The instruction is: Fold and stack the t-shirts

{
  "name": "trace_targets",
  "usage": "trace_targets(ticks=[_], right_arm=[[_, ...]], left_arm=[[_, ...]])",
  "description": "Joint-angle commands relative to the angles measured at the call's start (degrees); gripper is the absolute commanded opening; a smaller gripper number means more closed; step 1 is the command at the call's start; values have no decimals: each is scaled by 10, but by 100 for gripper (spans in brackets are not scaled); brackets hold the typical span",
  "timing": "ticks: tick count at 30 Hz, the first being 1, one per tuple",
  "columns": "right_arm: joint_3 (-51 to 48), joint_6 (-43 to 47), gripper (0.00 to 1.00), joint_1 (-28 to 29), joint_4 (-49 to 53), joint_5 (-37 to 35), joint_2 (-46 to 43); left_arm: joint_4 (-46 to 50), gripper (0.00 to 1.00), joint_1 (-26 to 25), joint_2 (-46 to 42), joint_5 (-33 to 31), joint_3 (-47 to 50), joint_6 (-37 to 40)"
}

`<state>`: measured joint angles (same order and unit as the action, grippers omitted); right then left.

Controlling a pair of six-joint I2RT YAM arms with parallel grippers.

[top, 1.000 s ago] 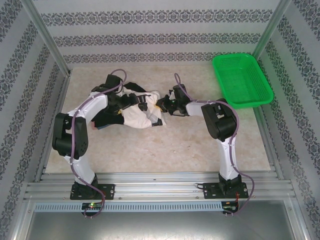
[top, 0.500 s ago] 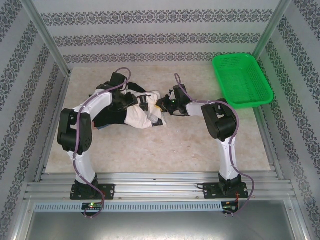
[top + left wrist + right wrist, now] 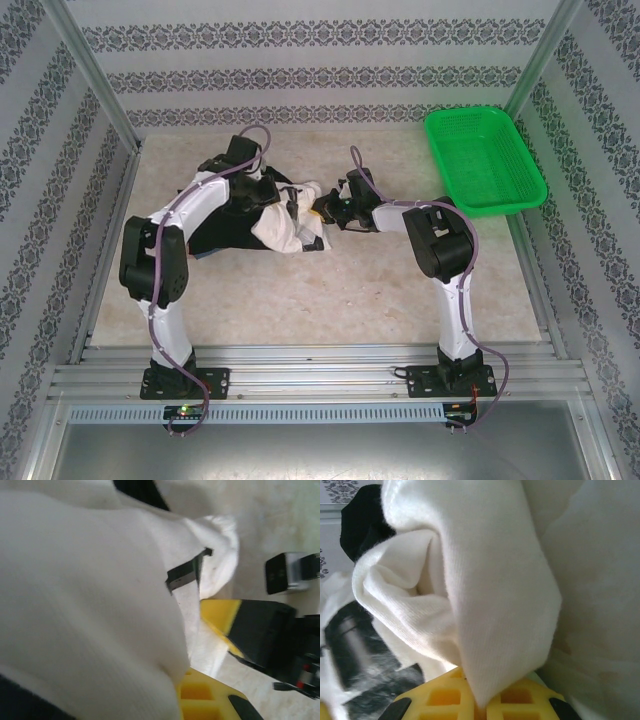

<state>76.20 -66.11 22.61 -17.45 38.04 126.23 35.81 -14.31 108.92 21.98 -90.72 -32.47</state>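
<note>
The cream t-shirt (image 3: 285, 230) lies bunched at the table's middle, partly over the black t-shirt (image 3: 225, 228) that spreads to its left. My left gripper (image 3: 293, 207) is at the cream shirt's far edge, shut on a fold of it. In the left wrist view the cream cloth (image 3: 90, 605) drapes over the jaws and leaves only one yellow finger (image 3: 215, 700) showing. My right gripper (image 3: 322, 210) sits at the shirt's right end. A fold of cream cloth (image 3: 500, 595) is pinched between its yellow fingers (image 3: 440, 697). Black cloth (image 3: 362, 515) shows behind it.
A green mesh basket (image 3: 483, 160) stands at the back right of the table, apart from the shirts. Patterned walls and metal posts enclose the table (image 3: 360, 290) on three sides. Both grippers are a short distance apart over the cream shirt.
My left gripper has shut on the cream shirt after shifting right and back. The cream cloth has bunched toward the right, uncovering more black shirt. The right gripper has stayed shut in place.
</note>
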Motion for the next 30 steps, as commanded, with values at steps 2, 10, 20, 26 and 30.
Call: trace_targets(ticks=[2, 10, 20, 26, 30], right_arm=[[16, -2, 7, -2, -15, 16, -51], [52, 9, 5, 1, 11, 25, -89], [172, -9, 3, 32, 28, 43, -47], [265, -37, 3, 59, 25, 46, -4], [325, -52, 2, 78, 36, 48, 34]], left_arm=[[25, 0, -5, -46, -3, -53, 28], [41, 0, 14, -64, 1, -85, 32], [83, 0, 64, -68, 18, -150, 63], [114, 0, 107, -58, 44, -211, 95], [132, 0, 142, -57, 69, -229, 109]])
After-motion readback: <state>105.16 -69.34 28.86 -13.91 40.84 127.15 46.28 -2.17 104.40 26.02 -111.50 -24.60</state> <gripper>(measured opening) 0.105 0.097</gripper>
